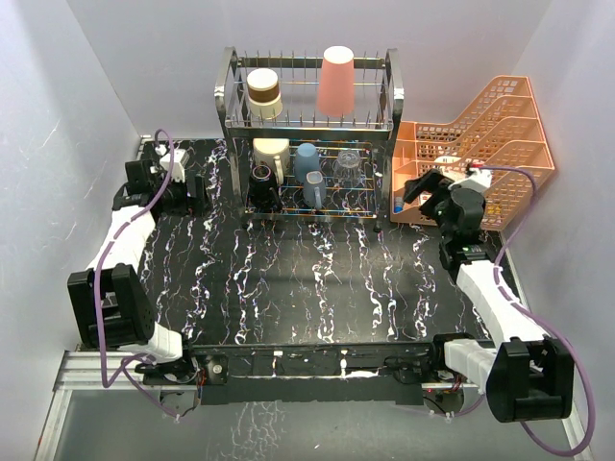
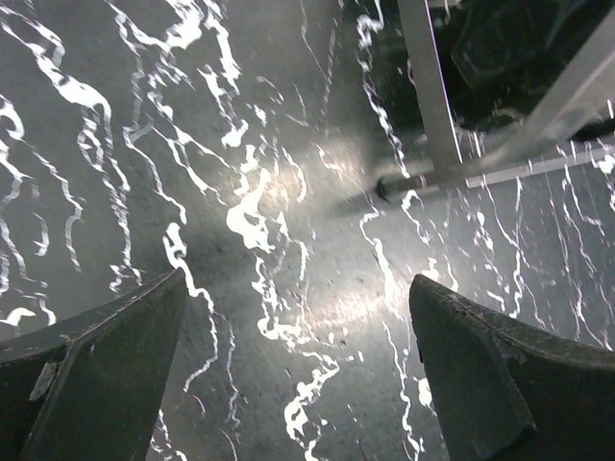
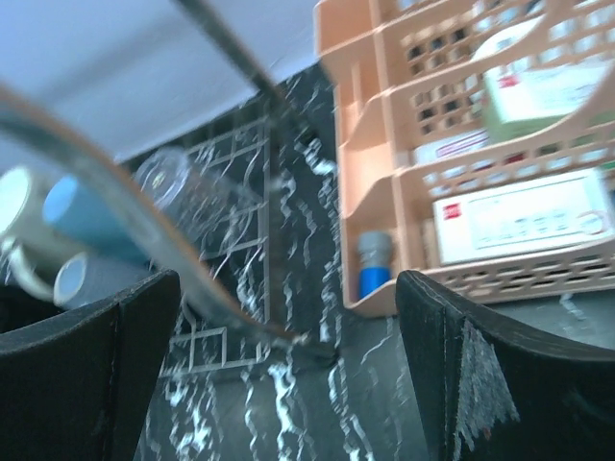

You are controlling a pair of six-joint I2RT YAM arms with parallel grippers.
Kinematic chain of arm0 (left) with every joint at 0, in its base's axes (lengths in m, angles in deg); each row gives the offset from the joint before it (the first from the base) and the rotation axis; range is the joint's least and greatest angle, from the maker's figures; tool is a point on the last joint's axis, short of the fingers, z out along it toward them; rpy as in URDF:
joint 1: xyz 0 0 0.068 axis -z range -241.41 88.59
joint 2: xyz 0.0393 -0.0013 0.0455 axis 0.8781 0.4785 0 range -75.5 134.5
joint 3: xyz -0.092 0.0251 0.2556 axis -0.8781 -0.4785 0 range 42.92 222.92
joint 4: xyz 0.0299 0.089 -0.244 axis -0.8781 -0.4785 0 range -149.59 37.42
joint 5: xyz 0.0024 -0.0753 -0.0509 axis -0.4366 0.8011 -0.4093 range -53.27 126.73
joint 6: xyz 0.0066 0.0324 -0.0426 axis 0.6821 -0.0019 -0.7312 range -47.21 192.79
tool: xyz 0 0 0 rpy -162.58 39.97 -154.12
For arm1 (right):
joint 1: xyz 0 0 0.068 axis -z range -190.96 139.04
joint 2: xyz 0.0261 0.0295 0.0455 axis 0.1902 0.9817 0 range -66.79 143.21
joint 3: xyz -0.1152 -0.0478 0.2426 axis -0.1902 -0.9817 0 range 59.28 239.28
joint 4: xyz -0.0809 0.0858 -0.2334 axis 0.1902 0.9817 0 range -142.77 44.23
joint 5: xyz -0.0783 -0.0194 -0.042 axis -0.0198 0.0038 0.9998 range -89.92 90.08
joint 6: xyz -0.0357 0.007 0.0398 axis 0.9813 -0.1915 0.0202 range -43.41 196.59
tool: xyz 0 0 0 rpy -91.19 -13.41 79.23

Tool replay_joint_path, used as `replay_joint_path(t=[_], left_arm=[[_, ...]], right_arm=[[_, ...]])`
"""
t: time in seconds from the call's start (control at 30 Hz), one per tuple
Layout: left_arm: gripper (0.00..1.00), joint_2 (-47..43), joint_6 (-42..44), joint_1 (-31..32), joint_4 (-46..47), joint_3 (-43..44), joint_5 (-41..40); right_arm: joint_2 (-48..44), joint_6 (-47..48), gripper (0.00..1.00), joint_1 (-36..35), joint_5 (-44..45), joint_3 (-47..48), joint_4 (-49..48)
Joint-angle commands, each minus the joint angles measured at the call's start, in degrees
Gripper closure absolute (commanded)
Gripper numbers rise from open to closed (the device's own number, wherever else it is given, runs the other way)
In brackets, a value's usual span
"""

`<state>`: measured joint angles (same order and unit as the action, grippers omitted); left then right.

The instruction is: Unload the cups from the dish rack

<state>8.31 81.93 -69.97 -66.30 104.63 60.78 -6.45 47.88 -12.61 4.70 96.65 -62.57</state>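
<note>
at the table's (image 1: 288, 288) back, the steel dish rack (image 1: 228, 106) is loaded: salmon-pink tumbler (image 1: 336, 82) and brown-and-cream cup (image 1: 264, 93) above, blue cup (image 1: 307, 158) and clear glass (image 1: 348, 161) below. the left gripper (image 2: 298, 279) and right gripper (image 3: 288, 279) are held wide apart, empty, flanking it.

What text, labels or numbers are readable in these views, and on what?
Nothing is legible.
White box in the orange mesh tray: red mark and printed lines, too blurred.
Green-and-white box in the tier above: print too blurred.
Dish rack and its cups: no lettering visible.
</note>
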Motion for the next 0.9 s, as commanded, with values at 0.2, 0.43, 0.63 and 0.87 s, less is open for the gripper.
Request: replay_joint_path(t=[0.2, 0.43, 0.63, 0.87], left_arm=[[0.03, -2.17, 4.28, -1.77, -9.30, -0.10, 10.33], [0.03, -1.72, 3.45, -3.96, -10.94, -0.92, 15.59], [0.03, -3.04, 4.62, -3.92, -11.50, -1.26, 16.85], [0.03, -4.50, 6.77, -4.01, -12.83, -3.02, 18.98]], right_arm=[[6.02, 8.61, 0.02, -29.25, 12.41, 3.03, 1.09], [22.62, 13.56, 0.03, -37.15, 18.03, 13.66, -0.81], [35.65, 16.35, 0.12, -37.04, 17.63, 25.79, -0.84], [44.56, 17.96, 0.24, -37.05, 16.95, 33.34, -0.61]])
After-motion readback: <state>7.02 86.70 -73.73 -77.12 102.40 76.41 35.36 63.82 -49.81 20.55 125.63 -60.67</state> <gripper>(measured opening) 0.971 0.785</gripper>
